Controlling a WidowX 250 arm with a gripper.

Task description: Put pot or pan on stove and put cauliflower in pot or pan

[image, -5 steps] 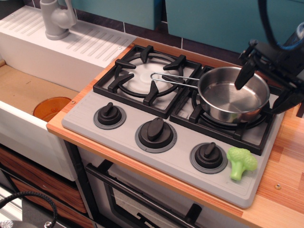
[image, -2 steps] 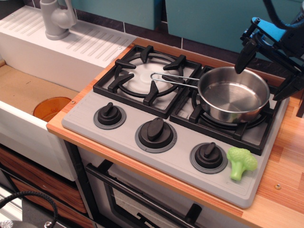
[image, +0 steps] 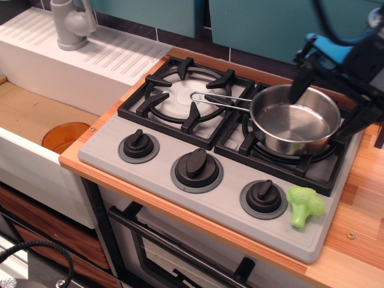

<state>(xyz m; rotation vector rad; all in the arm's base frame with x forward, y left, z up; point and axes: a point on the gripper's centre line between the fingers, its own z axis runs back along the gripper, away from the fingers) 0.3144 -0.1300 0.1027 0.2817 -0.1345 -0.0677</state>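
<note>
Wooden counter [image: 360, 198] is seen under a grey stove [image: 228, 150], with a blue-green wall behind it. Two black grates and three black knobs are set on the stove. A shiny pot [image: 294, 126] is placed on the right burner [image: 288, 153], and its thin wire handle [image: 219, 101] is stretched out over the left burner [image: 186, 99]. Nothing is seen inside the pot.

A little green cauliflower [image: 306, 205] is laid on the stove's front right corner, just beside the right knob [image: 264, 198]. It is well apart from the pot.

The gripper [image: 327, 99] is held up over the far right side of the pot. Its black fingers [image: 299, 86] are spread apart, and nothing is held between them. One finger is seen above the back rim of the pot, and the other is off to the right, past the pot.

To the left, a white sink [image: 54, 78] with a grey tap [image: 72, 24] is seen, and an orange bowl [image: 65, 137] is set down inside it.
</note>
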